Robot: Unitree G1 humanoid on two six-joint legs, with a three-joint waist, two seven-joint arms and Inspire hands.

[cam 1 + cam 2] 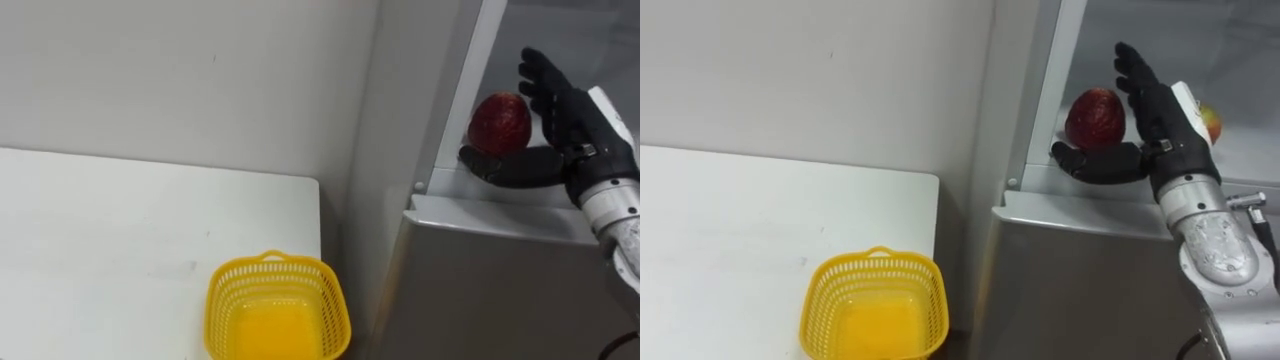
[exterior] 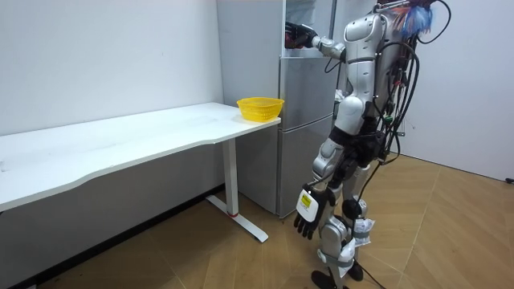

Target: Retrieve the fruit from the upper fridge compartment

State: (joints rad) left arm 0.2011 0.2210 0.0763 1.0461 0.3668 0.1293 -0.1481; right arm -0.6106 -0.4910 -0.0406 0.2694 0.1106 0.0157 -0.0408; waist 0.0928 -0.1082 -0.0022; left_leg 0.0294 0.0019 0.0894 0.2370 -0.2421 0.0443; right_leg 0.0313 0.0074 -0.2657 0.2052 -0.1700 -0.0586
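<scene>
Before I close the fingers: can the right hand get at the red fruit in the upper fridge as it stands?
Probably yes. The right hand is open right beside the red fruit at the front edge of the fridge shelf, fingers straight at its right side, thumb low in front, nothing between them.

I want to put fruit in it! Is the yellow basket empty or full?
Empty. Inside the yellow basket on the white table only its bare bottom shows; the red fruit is at the fridge, by the right hand.
</scene>
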